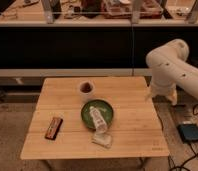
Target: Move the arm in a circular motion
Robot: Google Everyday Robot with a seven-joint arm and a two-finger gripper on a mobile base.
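Hanging beside table [132,135] right edge: one arm [178,70], jaws opening unreadable; one cup [86,89]; one bowl [85,111].

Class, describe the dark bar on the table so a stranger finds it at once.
Start at the wooden table; the gripper hangs beside its right edge. Cross to the left front, where the dark bar lies flat. Unlike the round cup and green plate, it is long, thin and reddish-brown.

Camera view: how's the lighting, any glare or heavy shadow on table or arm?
Camera view: warm, dim light; the wooden table is evenly lit, no glare spots. Camera view: the arm is the brightest thing, its gripper hanging at the table's right edge. Camera view: deep shadow fills the band below the shelf behind.
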